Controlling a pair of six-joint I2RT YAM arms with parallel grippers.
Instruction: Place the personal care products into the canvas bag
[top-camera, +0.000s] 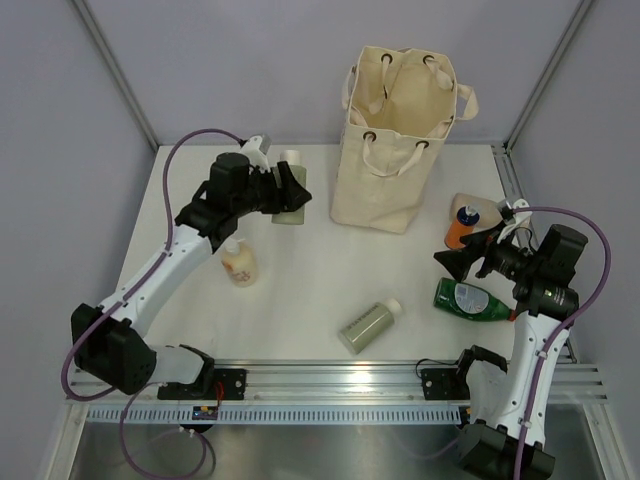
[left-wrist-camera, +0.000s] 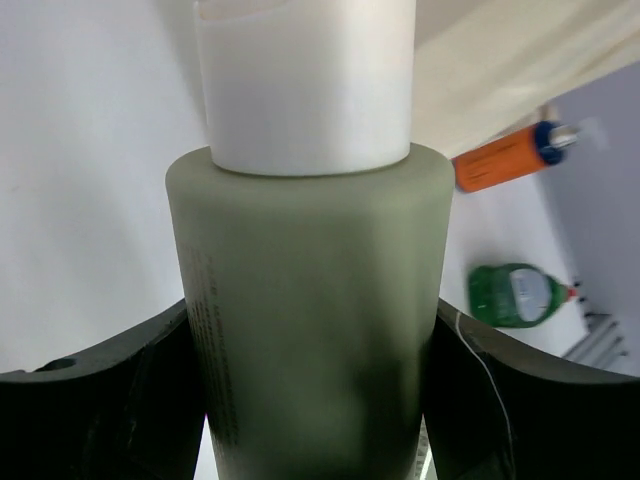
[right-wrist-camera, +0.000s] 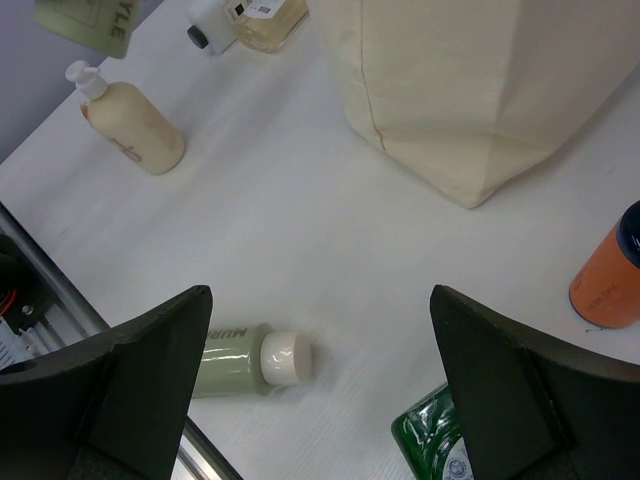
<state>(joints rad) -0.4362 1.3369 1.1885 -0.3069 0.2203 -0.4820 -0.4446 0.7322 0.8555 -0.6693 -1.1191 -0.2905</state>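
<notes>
My left gripper (top-camera: 287, 196) is shut on a sage green bottle (top-camera: 291, 190) with a white cap, held over the table left of the cream canvas bag (top-camera: 393, 140). In the left wrist view the bottle (left-wrist-camera: 310, 320) fills the space between the jaws. My right gripper (top-camera: 455, 263) is open and empty, above the table between a lying sage bottle (top-camera: 369, 326) and a dark green bottle (top-camera: 470, 300). An orange blue-capped bottle (top-camera: 463, 228) lies beside a peach item (top-camera: 480, 207). A peach bottle (top-camera: 240, 265) lies under my left arm.
The right wrist view shows the sage bottle (right-wrist-camera: 240, 360), the dark green bottle (right-wrist-camera: 435, 445), the orange bottle (right-wrist-camera: 608, 285), the peach bottle (right-wrist-camera: 135, 125), the bag's base (right-wrist-camera: 470, 90) and an amber bottle (right-wrist-camera: 265, 15) at the far edge. A metal rail (top-camera: 330, 380) runs along the near edge.
</notes>
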